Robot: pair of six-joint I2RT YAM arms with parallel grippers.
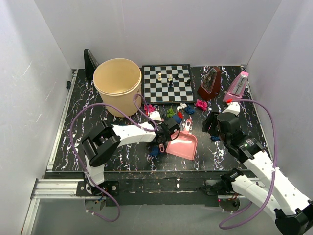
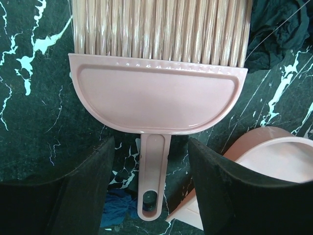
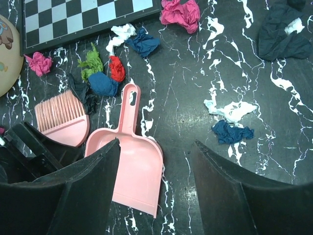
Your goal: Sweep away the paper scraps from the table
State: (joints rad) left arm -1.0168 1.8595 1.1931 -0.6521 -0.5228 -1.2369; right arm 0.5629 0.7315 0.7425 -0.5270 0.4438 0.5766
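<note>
A pink hand brush (image 2: 156, 98) lies flat on the black veined table (image 1: 80, 112). Its thin handle (image 2: 154, 171) runs between the fingers of my left gripper (image 2: 151, 142), which is open with a gap on each side. A pink dustpan (image 3: 132, 161) lies just right of the brush. Paper scraps are bunched ahead of both: green (image 3: 93, 63), red (image 3: 116, 68), blue (image 3: 101, 84), black (image 3: 83, 95), white (image 3: 122, 33) and magenta (image 3: 181, 12). White (image 3: 232, 110) and blue (image 3: 232, 132) wads lie farther right. My right gripper (image 3: 156, 144) hovers open over the dustpan's right edge, holding nothing.
A tan bucket (image 1: 117, 85) stands at the back left and a chessboard (image 1: 166, 83) with a few pieces beside it. Two metronome-shaped objects (image 1: 210, 83) (image 1: 236, 85) stand at the back right. A dark cloth-like lump (image 3: 281, 32) lies at the right. White walls enclose the table.
</note>
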